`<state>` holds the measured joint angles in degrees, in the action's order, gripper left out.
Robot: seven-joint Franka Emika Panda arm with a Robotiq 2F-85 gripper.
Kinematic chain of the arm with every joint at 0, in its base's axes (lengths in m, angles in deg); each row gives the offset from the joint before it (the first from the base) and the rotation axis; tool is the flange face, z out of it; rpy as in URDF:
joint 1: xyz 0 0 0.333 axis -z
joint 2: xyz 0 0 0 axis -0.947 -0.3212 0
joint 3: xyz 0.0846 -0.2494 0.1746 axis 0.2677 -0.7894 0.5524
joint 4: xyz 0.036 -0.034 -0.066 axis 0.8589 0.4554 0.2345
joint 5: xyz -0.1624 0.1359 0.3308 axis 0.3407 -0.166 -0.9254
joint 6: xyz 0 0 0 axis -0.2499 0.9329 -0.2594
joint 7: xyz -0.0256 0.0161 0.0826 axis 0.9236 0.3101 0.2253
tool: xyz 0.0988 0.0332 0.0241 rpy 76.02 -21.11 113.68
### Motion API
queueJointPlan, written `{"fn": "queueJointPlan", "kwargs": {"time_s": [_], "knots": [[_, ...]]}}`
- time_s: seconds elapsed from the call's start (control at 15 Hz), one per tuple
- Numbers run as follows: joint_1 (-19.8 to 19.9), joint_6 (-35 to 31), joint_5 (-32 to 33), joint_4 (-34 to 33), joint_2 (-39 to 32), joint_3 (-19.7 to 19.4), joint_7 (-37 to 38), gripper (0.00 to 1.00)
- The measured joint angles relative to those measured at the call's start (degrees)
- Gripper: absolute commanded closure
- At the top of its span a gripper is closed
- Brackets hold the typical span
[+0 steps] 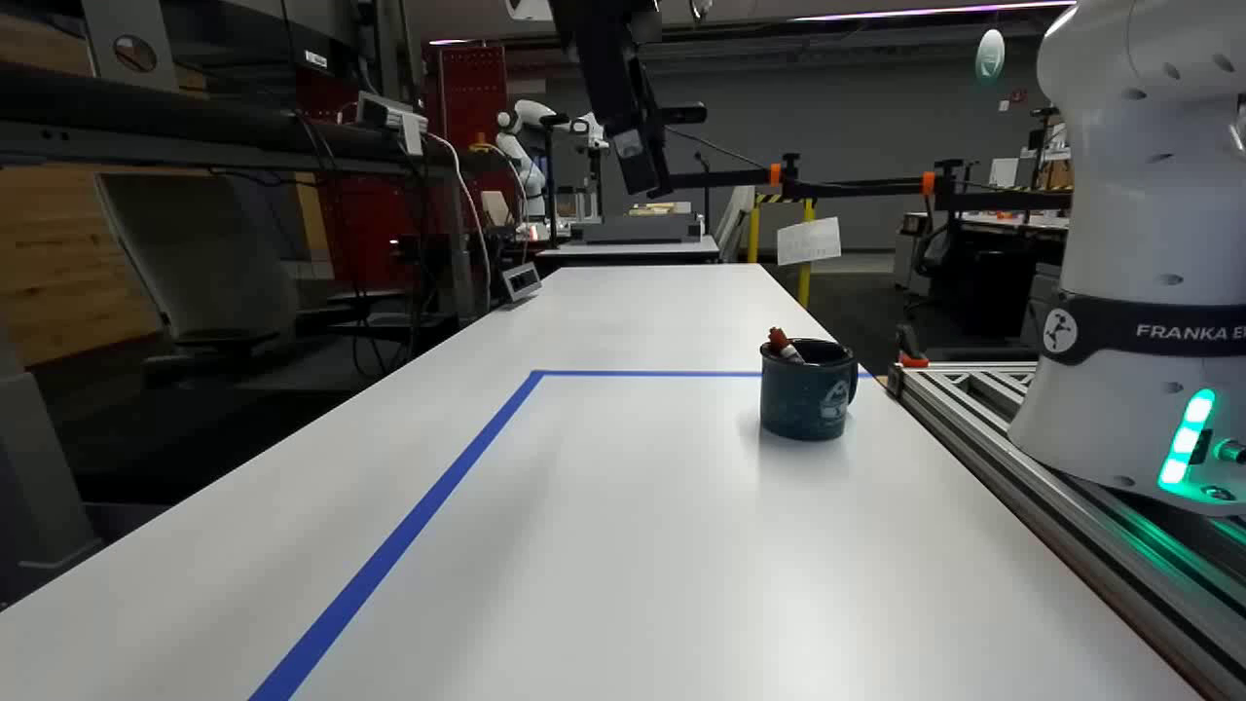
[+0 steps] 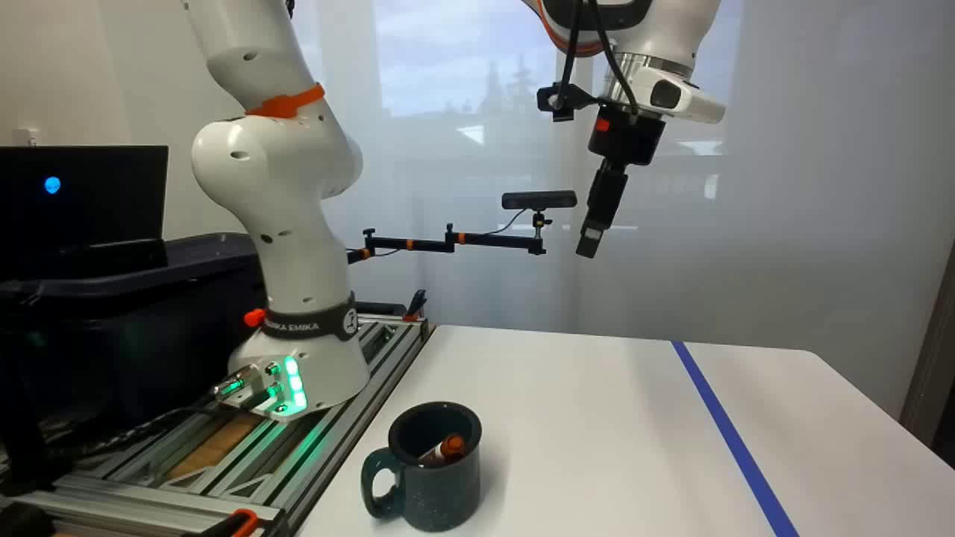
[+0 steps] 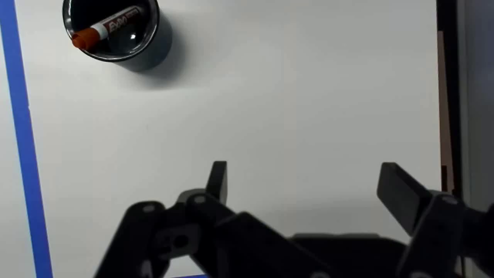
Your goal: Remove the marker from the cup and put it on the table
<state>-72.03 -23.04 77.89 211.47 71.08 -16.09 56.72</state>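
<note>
Wrist view shows the black two-fingered claw (image 3: 303, 177) along the lower part of the frame, its fingertips wide apart and the smooth white flat tabletop (image 3: 270, 108) showing between them. Well apart from it, at the upper left, stands the dark teal-blue cylindrical cup (image 3: 156, 54), its mouth partly cut off by the top edge; tilted inside it is the slim marker (image 3: 115, 23), with an orange-brown cap, a white band and a dark label lettered EXPO, its cap end crossing the rim at the lower left of the mouth. A straight strip of blue tape (image 3: 24, 135) runs down the left side of the frame. In an exterior view the claw (image 1: 647, 183) hangs at the top middle, well apart from the tabletop, while the cup (image 1: 803, 404) stands upright right of centre, the marker (image 1: 783, 345) poking its cap just above the left of the rim. In an exterior view the claw (image 2: 588, 250) hangs right of centre in the upper half, and the cup (image 2: 440, 500) stands at the bottom, left of centre, the marker (image 2: 442, 450) leaning within it, cap end up. In both exterior views the claw is well above cup and marker, and the spread of its fingers cannot be told from there
</note>
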Motion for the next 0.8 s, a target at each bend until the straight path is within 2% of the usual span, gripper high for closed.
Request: {"fn": "queueJointPlan", "kwargs": {"time_s": [0.6,0.8], "knots": [[0.1,0.0,0.0,0.3,0.0,-0.2,-0.2,0.00],[1.6,0.0,0.0,3.4,0.6,-2.0,-0.4,0.00]]}}
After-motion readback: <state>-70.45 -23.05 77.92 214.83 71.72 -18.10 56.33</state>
